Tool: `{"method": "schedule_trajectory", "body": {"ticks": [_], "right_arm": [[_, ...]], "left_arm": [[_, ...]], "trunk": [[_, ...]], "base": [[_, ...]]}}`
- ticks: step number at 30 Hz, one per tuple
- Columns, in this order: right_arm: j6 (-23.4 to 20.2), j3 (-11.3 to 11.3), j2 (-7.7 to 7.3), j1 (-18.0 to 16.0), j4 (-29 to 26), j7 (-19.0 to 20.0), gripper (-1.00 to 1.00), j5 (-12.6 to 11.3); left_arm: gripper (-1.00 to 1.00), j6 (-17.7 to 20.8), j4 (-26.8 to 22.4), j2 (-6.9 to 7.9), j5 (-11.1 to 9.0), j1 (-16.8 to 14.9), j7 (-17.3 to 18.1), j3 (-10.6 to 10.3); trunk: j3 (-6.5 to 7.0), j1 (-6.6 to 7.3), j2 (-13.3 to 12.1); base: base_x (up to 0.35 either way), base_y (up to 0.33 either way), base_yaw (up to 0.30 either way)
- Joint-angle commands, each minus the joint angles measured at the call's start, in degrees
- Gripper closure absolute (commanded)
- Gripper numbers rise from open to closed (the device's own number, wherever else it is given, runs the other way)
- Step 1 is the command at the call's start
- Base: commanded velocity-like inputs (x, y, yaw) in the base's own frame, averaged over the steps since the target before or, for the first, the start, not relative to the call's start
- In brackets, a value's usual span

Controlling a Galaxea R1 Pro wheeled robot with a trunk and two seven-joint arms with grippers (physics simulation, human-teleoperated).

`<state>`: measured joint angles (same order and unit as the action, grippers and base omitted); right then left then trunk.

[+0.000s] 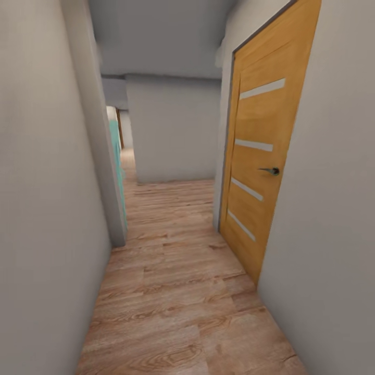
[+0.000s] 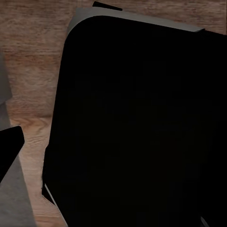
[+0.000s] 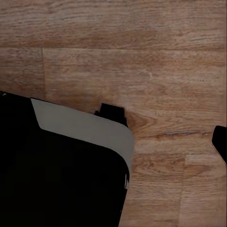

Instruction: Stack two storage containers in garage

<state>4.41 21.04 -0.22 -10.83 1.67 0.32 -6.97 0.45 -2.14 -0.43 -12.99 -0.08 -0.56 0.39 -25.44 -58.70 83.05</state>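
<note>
Two storage containers are the job, and neither is to be found here, so their handling is a judgement from the task alone: open-top bins of that kind are probably light and stiff with smooth walls, best taken by the rim at a long side or gripped across opposite walls.

The robot stands in a narrow hallway. Pale wood plank floor [image 1: 172,291] fills the lower centre of the head view, flat and unobstructed. Grey walls [image 1: 47,208] close in at left and right. An orange wooden door [image 1: 260,156] at the right is shut, its handle [image 1: 271,171] at mid-height. A teal edge [image 1: 115,156] shows at an opening, centre left.

Both wrist views show dark robot body [image 2: 142,127] over planks; whether either tool is apart or together I cannot tell.
</note>
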Motion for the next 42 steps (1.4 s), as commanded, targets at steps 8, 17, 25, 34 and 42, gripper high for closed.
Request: {"method": "schedule_trajectory", "body": {"ticks": [8,17,25,34,42], "right_arm": [[0.42,0.64,-0.04,-0.07,0.18,0.12,-1.00,-4.08],[0.48,0.99,-0.09,-0.07,0.17,0.22,-1.00,-3.45],[0.43,1.13,-0.11,-0.07,0.15,0.50,-1.00,-3.48],[0.24,1.20,-0.11,-0.07,0.16,0.03,-1.00,-3.66],[0.33,1.20,-0.13,-0.07,0.17,0.03,-1.00,-3.66]], "left_arm": [[-1.00,-0.01,-0.06,0.07,-0.36,-0.01,-0.07,0.05],[-1.00,-0.01,-0.06,0.13,-1.72,-0.01,-0.09,0.05],[-1.00,0.03,-0.06,0.19,-3.82,-0.01,-0.06,-0.03],[-1.00,-0.04,-0.06,0.27,-3.97,-0.01,-0.06,-0.03],[-1.00,-0.05,-0.06,0.33,-3.97,-0.01,-0.06,-0.03]], "trunk": [[-0.06,-0.03,0.03],[-0.06,-0.03,0.03],[-0.06,-0.03,0.03],[-0.06,-0.03,0.03],[-0.06,-0.03,0.03]], "base": [[0.319,-0.053,0.240],[0.306,-0.142,0.024],[0.296,-0.202,0.001],[0.295,-0.205,0.165],[0.296,-0.188,0.243]]}}
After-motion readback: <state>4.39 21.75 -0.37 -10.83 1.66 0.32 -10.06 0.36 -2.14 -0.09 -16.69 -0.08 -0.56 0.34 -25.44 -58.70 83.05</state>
